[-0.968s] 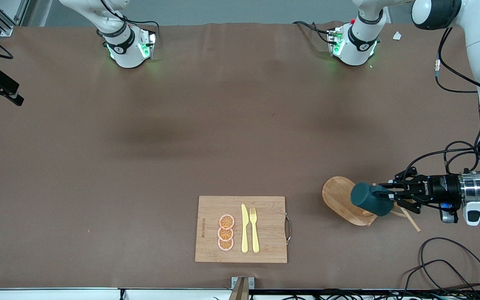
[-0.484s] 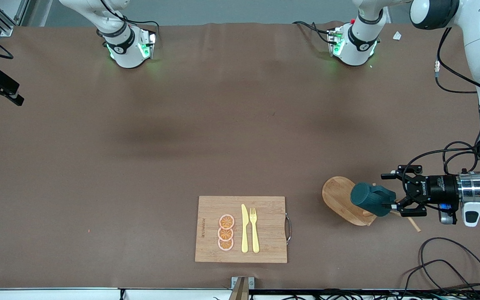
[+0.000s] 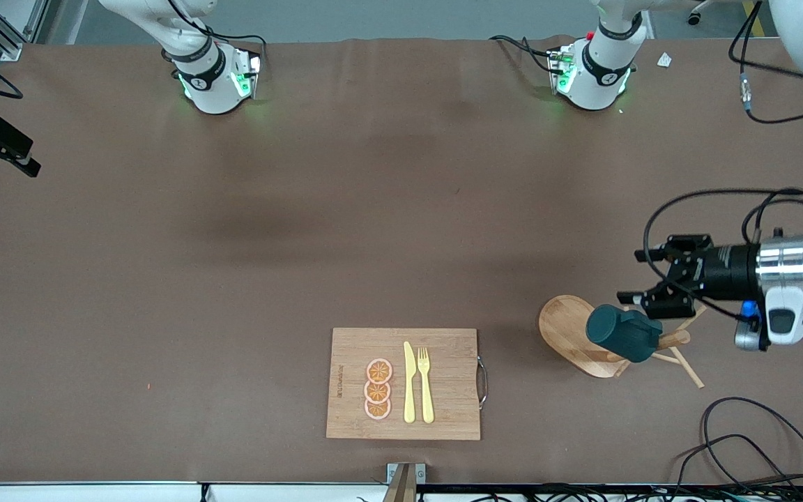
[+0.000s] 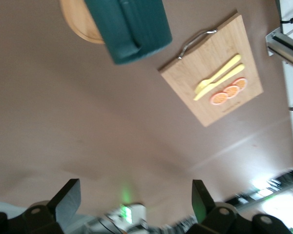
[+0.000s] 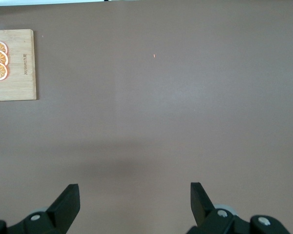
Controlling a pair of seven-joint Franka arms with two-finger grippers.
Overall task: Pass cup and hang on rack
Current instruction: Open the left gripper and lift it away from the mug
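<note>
My left tool hangs over the bench at the left arm's end, just beside the rack and holding nothing, its fingers spread wide. The left wrist view shows both fingers well apart with bare bench between them, and the cup off on its own, touching neither.

The cup lies on its side up on the rack, clear of the bench, its base turned toward the right arm's end. I judge it hangs by its handle on one of the thin pegs, and the handle itself shows in the front view. The rack's oval base sits flat on the bench, with the post and pegs slanting out past the cup toward the left arm's end. That tilt of the pegs is what should keep the cup from sliding off.

My right tool shows only in part, at the far left edge of the front view. Its own wrist view shows its fingers wide apart, nothing between them, over bare bench; that arm waits.

Nearer the front camera lies a cutting board with a yellow knife, a yellow fork and orange slices, well apart from the rack and no part of this job.

With the cup hung and let go, the task looks essentially done.
</note>
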